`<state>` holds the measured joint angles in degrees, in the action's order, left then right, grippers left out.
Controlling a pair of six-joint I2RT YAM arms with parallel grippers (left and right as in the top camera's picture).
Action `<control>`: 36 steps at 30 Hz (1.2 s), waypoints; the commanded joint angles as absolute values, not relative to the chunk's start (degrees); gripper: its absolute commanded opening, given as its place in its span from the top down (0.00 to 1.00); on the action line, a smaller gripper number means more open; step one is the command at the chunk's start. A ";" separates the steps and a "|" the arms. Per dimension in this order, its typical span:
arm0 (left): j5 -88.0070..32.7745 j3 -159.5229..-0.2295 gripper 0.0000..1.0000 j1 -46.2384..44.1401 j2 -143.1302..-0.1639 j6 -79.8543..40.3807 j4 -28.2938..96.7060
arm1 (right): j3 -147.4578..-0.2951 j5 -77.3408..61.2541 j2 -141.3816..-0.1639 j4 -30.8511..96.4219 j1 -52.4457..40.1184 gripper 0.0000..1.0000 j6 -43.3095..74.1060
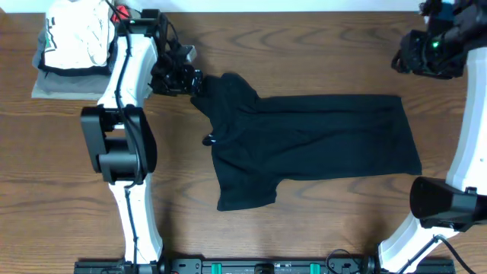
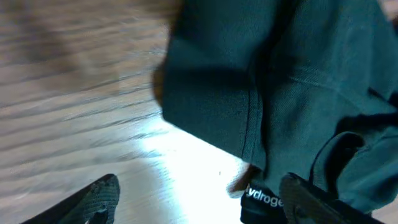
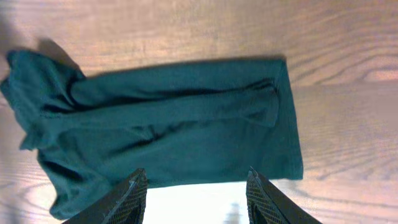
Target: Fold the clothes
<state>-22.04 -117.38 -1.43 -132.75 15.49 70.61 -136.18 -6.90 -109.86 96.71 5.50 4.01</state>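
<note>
Black-fingered left tool (image 2: pixel 198 202): spread wide, pinching nothing, low over the tabletop (image 2: pixel 74 93) at the bunched upper corner of the black T-shirt (image 1: pixel 312 137). Fabric edge with white lettering (image 2: pixel 264 198) just beside one finger, between the two. Right tool (image 3: pixel 196 199): likewise spread and empty, held high, well apart from the cloth. Shirt laid flat across the middle of the tabletop, creased along its length, one sleeve (image 1: pixel 247 194) poking toward the near edge. At the far left corner, a white garment (image 1: pixel 76 34) stacked on a grey folded garment (image 1: pixel 53 84). Likely trouble from here: closing on a single layer or on the loose edge, then dragging that corner askew instead of lifting a clean fold; swinging back too far and clipping the stack.
</note>
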 commanded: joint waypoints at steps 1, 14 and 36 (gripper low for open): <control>-23.62 -116.16 0.24 -1.48 -135.09 17.61 70.83 | -135.09 -4.23 -109.60 96.38 4.43 0.50 5.34; -27.05 -114.30 0.43 -1.93 -137.38 18.39 66.48 | -134.85 -4.27 -109.62 95.66 4.29 0.47 5.32; -19.27 -110.21 0.94 -2.63 -137.29 10.52 68.66 | -132.40 -4.25 -109.62 93.43 3.92 0.45 5.08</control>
